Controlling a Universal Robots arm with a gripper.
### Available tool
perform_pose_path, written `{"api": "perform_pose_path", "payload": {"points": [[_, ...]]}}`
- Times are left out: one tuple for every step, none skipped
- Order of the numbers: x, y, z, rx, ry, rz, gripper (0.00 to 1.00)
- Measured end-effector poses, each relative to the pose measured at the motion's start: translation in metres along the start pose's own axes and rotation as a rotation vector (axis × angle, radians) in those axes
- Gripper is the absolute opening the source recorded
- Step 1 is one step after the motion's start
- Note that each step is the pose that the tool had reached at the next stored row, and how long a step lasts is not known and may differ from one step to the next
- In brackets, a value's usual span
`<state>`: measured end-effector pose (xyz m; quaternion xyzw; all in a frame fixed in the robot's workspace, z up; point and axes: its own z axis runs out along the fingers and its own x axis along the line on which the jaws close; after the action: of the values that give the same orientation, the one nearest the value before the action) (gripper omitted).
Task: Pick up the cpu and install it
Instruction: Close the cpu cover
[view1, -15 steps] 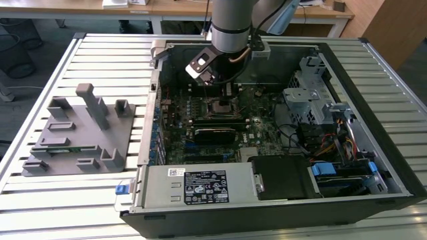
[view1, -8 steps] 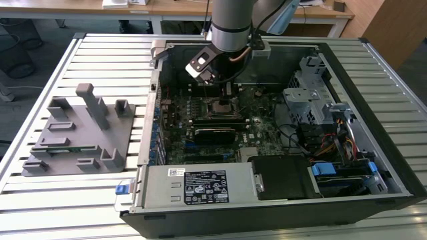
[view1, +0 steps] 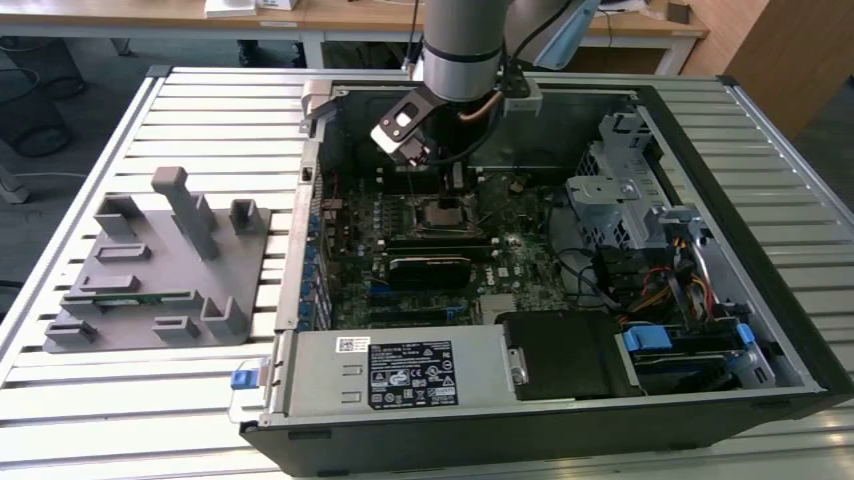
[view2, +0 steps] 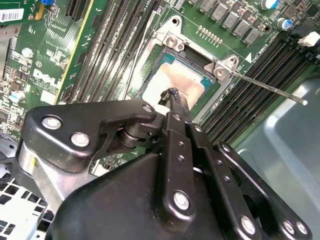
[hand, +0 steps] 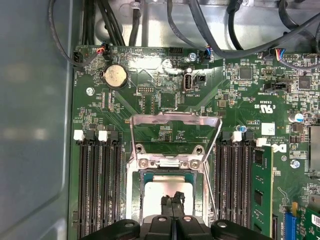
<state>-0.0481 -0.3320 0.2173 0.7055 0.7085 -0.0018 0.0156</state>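
Note:
The cpu (view2: 186, 80), a flat square chip with a pale silvery top, lies in the open motherboard socket (hand: 137, 162) inside the computer case. It also shows in the first wrist view (hand: 156, 189) and, small, in the exterior view (view1: 445, 213). My gripper (view2: 171, 95) hovers right over the chip with its two thin black fingers pressed together, tips at or just above the metal top (hand: 172, 200). Nothing shows between the fingers. The socket's load plate (hand: 175, 120) stands raised, and its thin lever (view2: 267, 89) sticks out to one side.
The arm (view1: 461, 50) reaches down into the open black case (view1: 747, 250). Memory slots (hand: 97, 185) flank the socket, and a green memory stick (hand: 261, 190) sits in one. A grey plastic tray (view1: 147, 270) lies on the slatted table at the exterior view's left. Cables run along the case wall.

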Motion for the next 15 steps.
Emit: {"api": "perform_pose_path", "payload": {"points": [[0.0,0.0,-0.0004,0.0,0.0,0.0,0.11],[0.0,0.0,-0.0008,0.0,0.0001,0.0,0.11],[0.0,0.0,-0.0011,-0.0001,0.0001,0.0,0.11],[0.0,0.0,-0.0017,0.0,0.0,0.0,0.11],[-0.0001,0.0,-0.0024,0.0,0.0,0.0,0.11],[-0.0001,0.0001,-0.0032,0.0,0.0,0.0,0.11],[-0.0001,0.0001,-0.0038,0.0002,0.0,0.0,0.11],[-0.0001,0.0001,-0.0045,0.0007,0.0,0.0,0.11],[-0.0001,0.0001,-0.005,0.0009,-0.0001,0.0,0.11],[-0.0001,0.0001,-0.0058,0.0011,0.0,0.0,0.11],[-0.0002,0.0001,-0.0069,0.0017,0.0001,0.0,0.11],[-0.0002,0.0003,-0.0083,0.0029,0.0001,0.0,0.11],[-0.0002,0.0004,-0.0096,0.0047,0.0001,0.0,0.11],[-0.0003,0.0003,-0.0108,0.0051,0.0001,0.0,0.11],[-0.0002,0.0003,-0.0113,0.005,0.0002,0.0,0.11]]}}
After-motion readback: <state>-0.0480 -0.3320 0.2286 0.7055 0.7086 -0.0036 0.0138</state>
